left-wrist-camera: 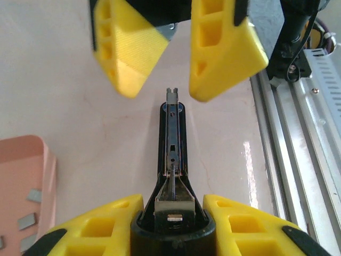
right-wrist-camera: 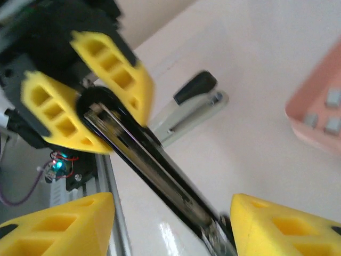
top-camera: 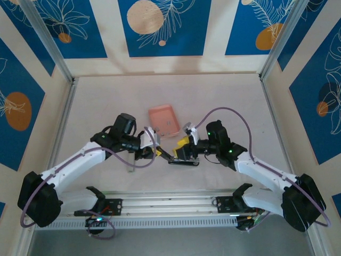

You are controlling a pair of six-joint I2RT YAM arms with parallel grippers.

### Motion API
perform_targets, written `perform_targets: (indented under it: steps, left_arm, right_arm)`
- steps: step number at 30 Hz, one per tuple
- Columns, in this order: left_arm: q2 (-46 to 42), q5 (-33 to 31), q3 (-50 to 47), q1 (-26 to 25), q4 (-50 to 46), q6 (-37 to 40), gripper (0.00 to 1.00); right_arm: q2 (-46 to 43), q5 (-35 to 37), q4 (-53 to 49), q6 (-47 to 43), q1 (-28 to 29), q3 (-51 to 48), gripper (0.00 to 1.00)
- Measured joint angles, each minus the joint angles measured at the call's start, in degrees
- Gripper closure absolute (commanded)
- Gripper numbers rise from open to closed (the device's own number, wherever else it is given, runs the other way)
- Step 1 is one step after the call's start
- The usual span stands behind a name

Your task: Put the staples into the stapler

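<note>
Left fingers [left-wrist-camera: 101, 226] pinch the left free end of the open stapler [left-wrist-camera: 171, 144], mid-bench. Right fingers [right-wrist-camera: 64, 226] stand spread on either side of its right end. Staples [left-wrist-camera: 26, 221] lie in the pink tray [left-wrist-camera: 50, 176], just beyond.

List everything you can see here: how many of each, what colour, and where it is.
black stapler: one, black with a metal channel, opened out, between the two grippers
grey stapler: one, grey with a black handle, lying on the table on the near side of the left gripper
tray: one, pink, on the table just past the grippers
staples: several short strips, silvery grey, inside the tray
table: one, pale, under everything
rail: one, aluminium, along the near table edge
left gripper: one, yellow fingers, shut on the black stapler's free end
right gripper: one, yellow fingers, open on either side of the black stapler's other end
</note>
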Motion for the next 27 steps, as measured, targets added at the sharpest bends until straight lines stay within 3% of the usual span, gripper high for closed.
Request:
perform_targets:
  steps: [5,10,17,27]
  left_arm:
    - [1.46,-5.03,6.01,-0.61,-9.68,4.11,0.8]
    - [3.87,-8.9,9.25,-1.88,-15.52,6.62,0.8]
    - [4.68,-12.46,9.62,-3.04,-19.17,7.93,0.8]
    - [6.4,-14.97,11.23,-3.76,-20.46,8.07,0.8]
  right_arm:
    - [-1.38,0.33,-9.77,14.14,-5.05,-0.79,0.51]
    - [-1.66,-4.09,-13.84,23.34,-12.66,-4.92,0.54]
    - [5.73,-11.41,-14.99,26.97,-17.62,-5.64,0.56]
    - [16.98,-16.74,-12.44,27.78,-17.62,-5.51,0.63]
